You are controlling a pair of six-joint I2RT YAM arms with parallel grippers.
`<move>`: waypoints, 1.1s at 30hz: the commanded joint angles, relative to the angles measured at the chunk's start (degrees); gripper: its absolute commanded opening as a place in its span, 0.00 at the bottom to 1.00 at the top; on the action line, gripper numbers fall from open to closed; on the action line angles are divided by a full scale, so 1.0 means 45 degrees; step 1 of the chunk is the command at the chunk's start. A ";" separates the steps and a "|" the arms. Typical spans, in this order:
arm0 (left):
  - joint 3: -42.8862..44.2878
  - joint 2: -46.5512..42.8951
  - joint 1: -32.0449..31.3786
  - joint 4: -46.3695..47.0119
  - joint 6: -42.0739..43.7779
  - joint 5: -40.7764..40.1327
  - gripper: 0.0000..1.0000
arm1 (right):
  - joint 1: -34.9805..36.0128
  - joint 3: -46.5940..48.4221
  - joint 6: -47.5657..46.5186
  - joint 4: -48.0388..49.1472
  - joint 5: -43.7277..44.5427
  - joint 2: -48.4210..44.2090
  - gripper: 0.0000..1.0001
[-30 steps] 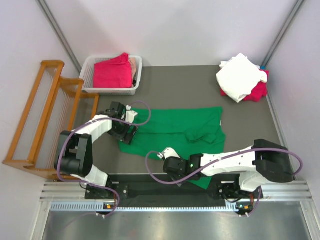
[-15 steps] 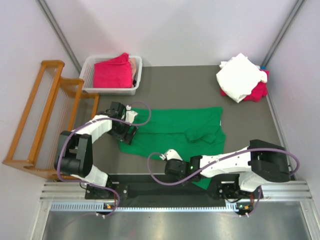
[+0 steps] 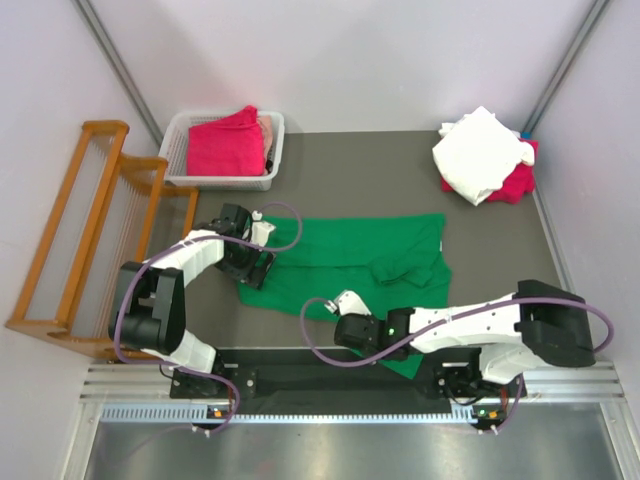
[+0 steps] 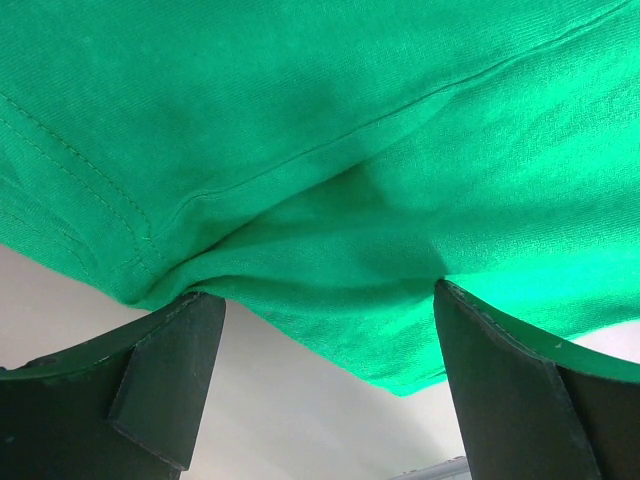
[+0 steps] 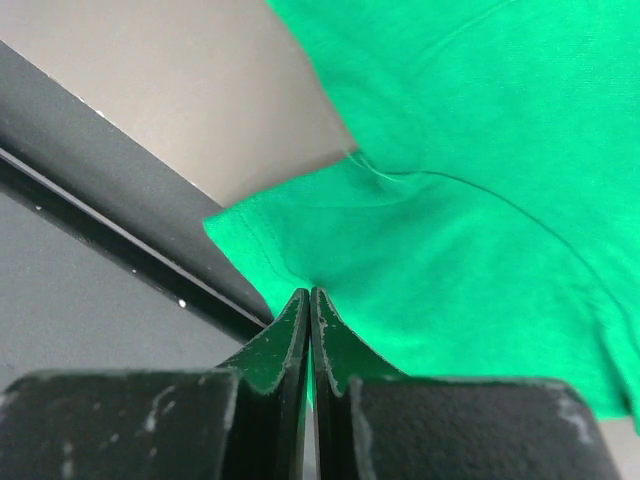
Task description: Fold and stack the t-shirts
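- The green shirt (image 3: pixel 350 262) lies spread on the table (image 3: pixel 350 170), just on the arms' side of the basket (image 3: pixel 178 128) and to its right. The end away from the basket is bunched.
- The left gripper (image 4: pixel 320 320) stands with its jaws wide apart at the shirt end nearest the basket, with a raised fold of hem between them. It clamps nothing.
  - Risk: closing on the hem margin or on the top layer alone lets the cloth slip out on the lift.
- The right gripper (image 5: pixel 310 300) has its jaws pressed together at the shirt edge farthest from the basket, at a corner beside the black rail (image 5: pixel 90 190). The wrist view does not settle whether cloth is caught between the tips.
  - Risk: a bite on the edge alone pulls free under tension.
  - Risk: a miss leaves the gripper lifting nothing.
- Risk: a pull from one gripper before the other has closed drags and skews the shirt across the table instead of folding it.
- Risk: the bunched end gets folded in as it lies. The result is a lumpy, uneven packet that sits badly on the stack (image 3: pixel 485 160), far to the basket's right.
- Risk: the corner at the rail snags on it if the right gripper travels low.
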 commanded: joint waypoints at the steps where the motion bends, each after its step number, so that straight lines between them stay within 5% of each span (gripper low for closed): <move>1: 0.0256 -0.0417 0.0044 0.0087 0.0039 0.0157 0.90 | -0.0118 0.0643 0.0090 -0.0789 0.0846 -0.0944 0.00; 3: 0.0276 -0.0417 0.0044 0.0048 0.0039 0.0196 0.90 | -0.0137 0.0740 0.0323 -0.1237 0.0788 -0.1216 0.13; 5: 0.0314 -0.0436 0.0044 -0.0010 0.0058 0.0138 0.90 | -0.0040 0.0702 0.0655 -0.1921 0.0437 -0.1529 0.43; 8: 0.0354 -0.0514 0.0044 -0.0030 0.0156 0.0059 0.90 | 0.0253 0.0176 0.1670 -0.2875 0.0124 -0.2602 0.53; 20: 0.0490 -0.0729 0.0044 -0.0225 0.0117 0.0040 0.90 | 0.0643 -0.1620 0.3937 -0.4209 -0.0130 -0.4869 0.47; 33: 0.0627 -0.0612 0.0044 -0.0303 0.0136 0.0020 0.90 | 0.2284 -0.2208 0.5013 -0.3740 -0.0170 -0.4266 0.48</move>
